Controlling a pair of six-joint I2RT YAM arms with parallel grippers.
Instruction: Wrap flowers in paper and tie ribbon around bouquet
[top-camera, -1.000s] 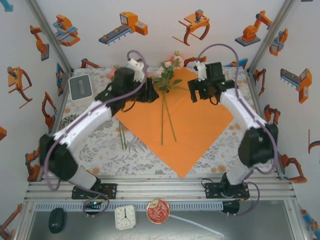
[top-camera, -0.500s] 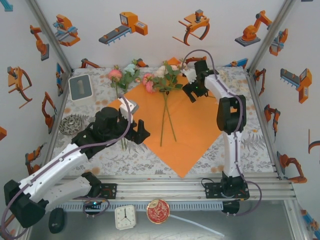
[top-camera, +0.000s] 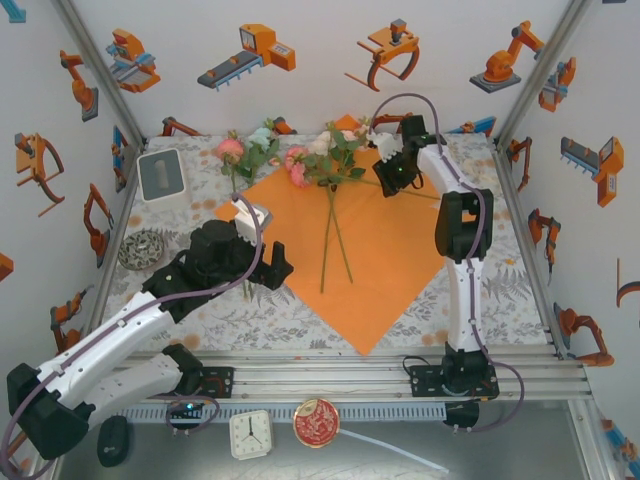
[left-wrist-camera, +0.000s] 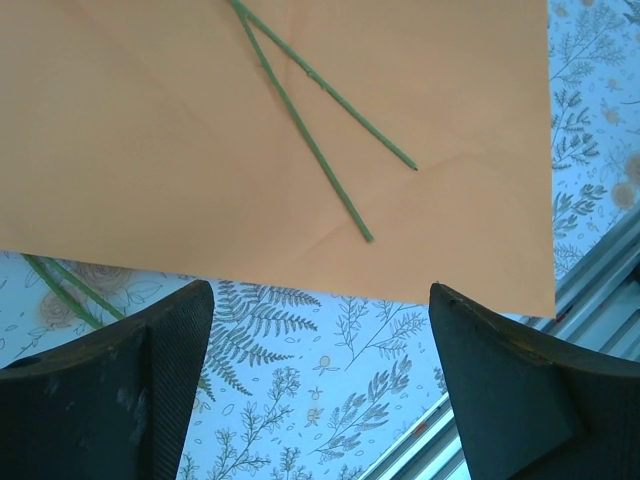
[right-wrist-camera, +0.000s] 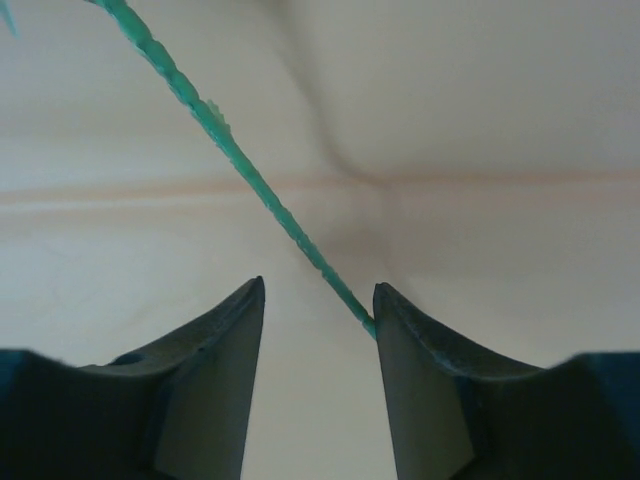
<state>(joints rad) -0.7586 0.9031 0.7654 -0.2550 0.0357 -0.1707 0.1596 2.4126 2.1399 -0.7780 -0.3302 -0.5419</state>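
The orange paper lies flat as a diamond on the flowered tablecloth. Some flowers rest on it, blooms at the far corner, two long stems running toward me. My left gripper hovers over the tablecloth just off the paper's left edge, open and empty. My right gripper is low over the paper's far corner. Its jaws stand partly apart, with a green stem running between them and touching the right finger. The ribbon is at the near edge.
More flowers lie off the paper at the back left, their stems on the cloth beside my left gripper. A white box and a metal bowl sit at the left. The metal rail bounds the near edge.
My left arm pulled back from the blooms to the paper's left edge and its jaws opened. My right gripper moved to the far corner and its jaws narrowed around a stem.
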